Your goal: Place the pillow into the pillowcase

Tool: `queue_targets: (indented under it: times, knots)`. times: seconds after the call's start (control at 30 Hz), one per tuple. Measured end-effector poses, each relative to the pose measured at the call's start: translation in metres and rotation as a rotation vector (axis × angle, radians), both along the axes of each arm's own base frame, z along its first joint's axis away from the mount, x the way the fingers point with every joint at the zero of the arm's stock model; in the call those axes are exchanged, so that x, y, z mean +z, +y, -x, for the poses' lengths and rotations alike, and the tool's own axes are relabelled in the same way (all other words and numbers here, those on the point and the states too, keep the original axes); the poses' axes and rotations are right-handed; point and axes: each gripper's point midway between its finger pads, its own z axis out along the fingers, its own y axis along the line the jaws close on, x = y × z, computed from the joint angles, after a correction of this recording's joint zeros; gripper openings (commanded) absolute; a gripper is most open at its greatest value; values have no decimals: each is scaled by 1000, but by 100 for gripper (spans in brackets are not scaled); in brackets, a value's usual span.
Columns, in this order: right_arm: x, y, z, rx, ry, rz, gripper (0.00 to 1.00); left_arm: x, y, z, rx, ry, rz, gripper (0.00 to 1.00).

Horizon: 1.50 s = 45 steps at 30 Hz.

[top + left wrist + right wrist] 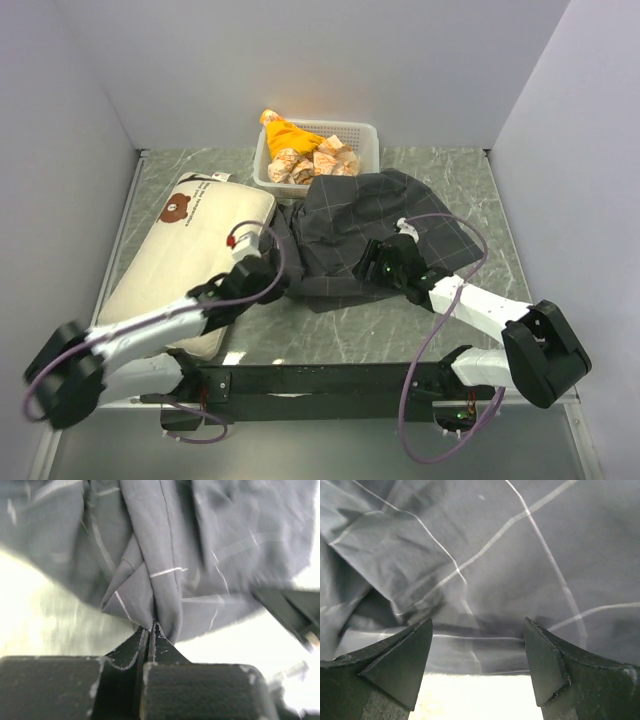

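The cream pillow (190, 255) with a brown bear face lies at the left of the table. The dark grey checked pillowcase (370, 225) lies crumpled in the middle. My left gripper (275, 272) is at the pillowcase's left edge, between pillow and case; in the left wrist view my gripper (152, 627) is shut on a pinched fold of the pillowcase (165, 555). My right gripper (368, 262) is over the case's near edge. In the right wrist view it (477, 645) is open, its fingers on either side of the pillowcase hem (485, 580), holding nothing.
A white mesh basket (368, 135) with orange-and-white cloth bundles (300, 155) stands at the back, touching the pillowcase's far edge. White walls enclose the table on three sides. The green marbled tabletop (370, 325) shows in front of the case.
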Motion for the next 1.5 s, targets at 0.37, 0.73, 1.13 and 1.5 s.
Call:
queue_targets:
  times: [0.37,0.73,1.13,1.5]
  knots:
    - [-22,33,24,103,49,-8,79,-33,34,102,-92,163,163,1]
    - [35,40,-24,5,-73,23,91,-65,25,141,-185,308,131,1]
    - [28,85,-108,-6,-101,136,90,-63,14,146,-244,302,108,1]
    - [-13,-6,-105,-166,25,307,0,-58,10,145,-274,283,92,1]
